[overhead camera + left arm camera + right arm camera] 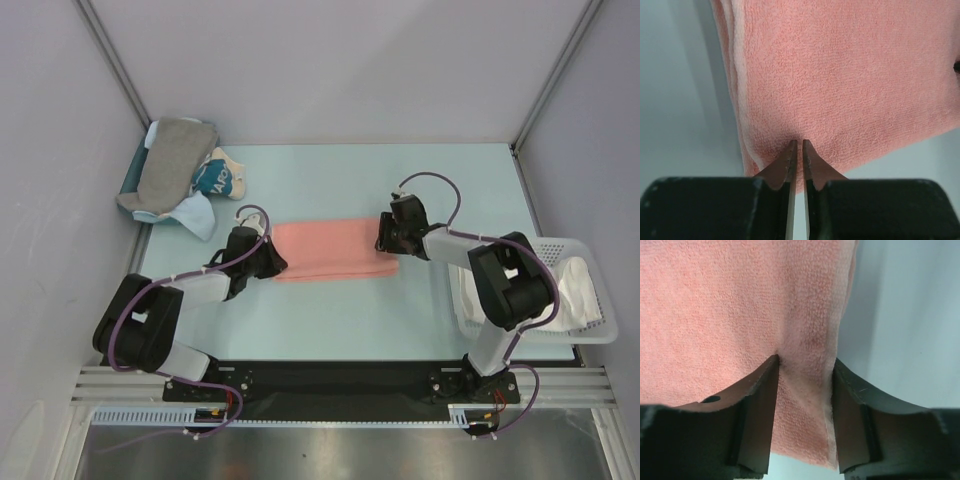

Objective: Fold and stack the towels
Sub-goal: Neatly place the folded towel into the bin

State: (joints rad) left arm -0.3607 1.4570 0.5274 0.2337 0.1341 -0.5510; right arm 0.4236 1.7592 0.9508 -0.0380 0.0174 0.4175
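Folded salmon-pink terry towel [330, 250] lies left of white plastic basket [557, 243], left gripper [797, 145] pinched on its end farthest from basket, right gripper [805, 365] with jaws apart astride the nearest end: lifting now risks that end slipping, folds spilling.

A salmon-pink towel [730, 305] fills the top and left of the view, its terry nap plain to see. The right gripper [806, 360] comes in from below the towel, its two dark fingers [757, 405] set on the cloth near the towel's right edge. The jaws stand apart with a strip of towel filling the gap between them. The cloth puckers at the tip of the finger farther in from that edge, and the other finger lies along the paler hem. Whether the strip is pinched cannot be told. Right of the towel lies bare pale blue table [910, 315], shadowed beside the hem
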